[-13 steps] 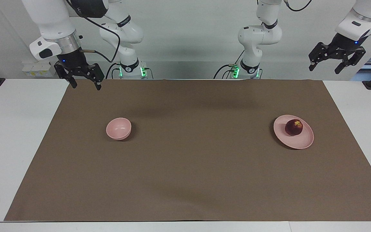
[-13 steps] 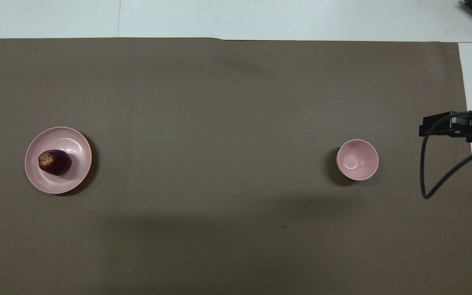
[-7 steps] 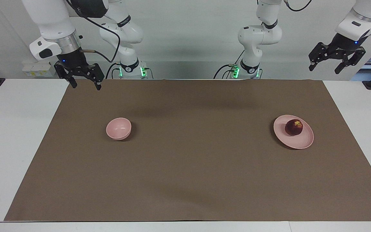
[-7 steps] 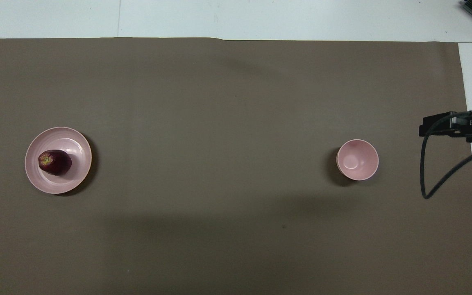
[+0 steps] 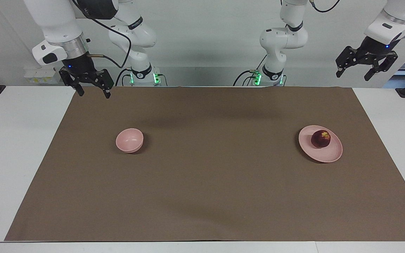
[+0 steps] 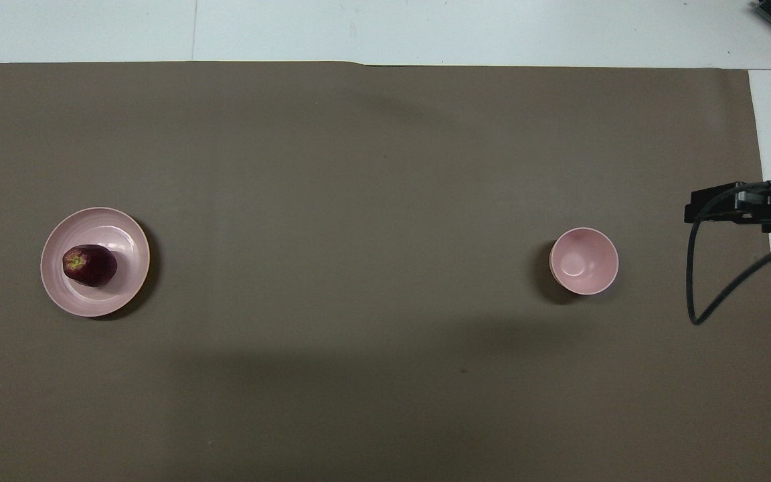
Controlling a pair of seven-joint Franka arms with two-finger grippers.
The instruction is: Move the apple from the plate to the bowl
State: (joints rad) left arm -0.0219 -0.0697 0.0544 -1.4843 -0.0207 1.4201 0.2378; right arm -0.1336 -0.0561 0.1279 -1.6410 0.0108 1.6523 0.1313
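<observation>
While the apple [image 5: 320, 138] sat on the plate [image 5: 330, 153], well apart from the bowl [image 5: 129, 140], both the left gripper [image 5: 352, 75] and right gripper [image 5: 94, 94] hung spread, holding nothing.

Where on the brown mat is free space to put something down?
The long stretch of mat between the bowl and the plate is bare. The plate holds the apple. Nowhere is crowded.

Even, fairly bright light falls from above onto the matte brown cloth [image 5: 209, 165] covering the white table [image 5: 12, 140], with no glare on it. Broad, soft shadows band the cloth. The small deep pale pink bowl [image 6: 584, 260] and the flat round pale pink plate [image 6: 95, 261] each cast a short dark crescent shadow. Both views are sharp, without visible edge distortion.
</observation>
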